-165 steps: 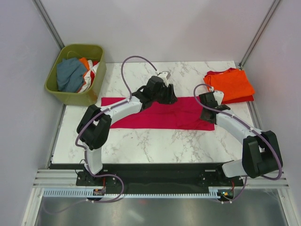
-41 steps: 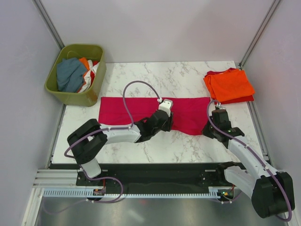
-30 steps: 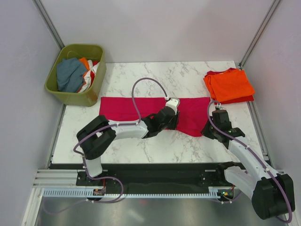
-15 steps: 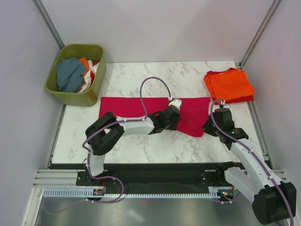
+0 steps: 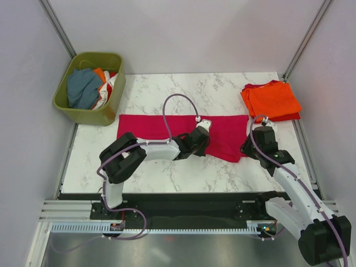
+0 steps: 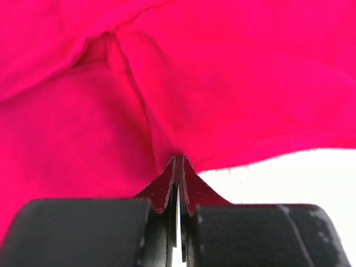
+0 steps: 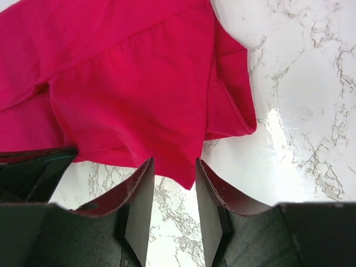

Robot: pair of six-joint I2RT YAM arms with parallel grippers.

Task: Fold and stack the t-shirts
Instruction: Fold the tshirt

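A magenta-pink t-shirt (image 5: 150,127) lies folded into a long strip across the middle of the marble table. My left gripper (image 5: 203,146) is at the strip's near edge, right of centre. In the left wrist view it (image 6: 178,160) is shut on the hem of the pink cloth (image 6: 222,83), which puckers into a ridge at the tips. My right gripper (image 5: 248,149) is at the strip's near right corner. Its jaws (image 7: 173,167) are open, with the pointed corner of the shirt (image 7: 139,83) between the fingers. A folded orange t-shirt (image 5: 271,101) lies on a red one at the back right.
An olive-green basket (image 5: 89,114) stands off the table's back left corner, holding blue-grey, orange and white cloth. Bare marble (image 5: 183,167) runs between the pink shirt and the arm bases. Grey walls close in on both sides.
My left arm has come down to the shirt's near edge and its gripper has shut on the hem. My right gripper has opened wider at the near right corner.
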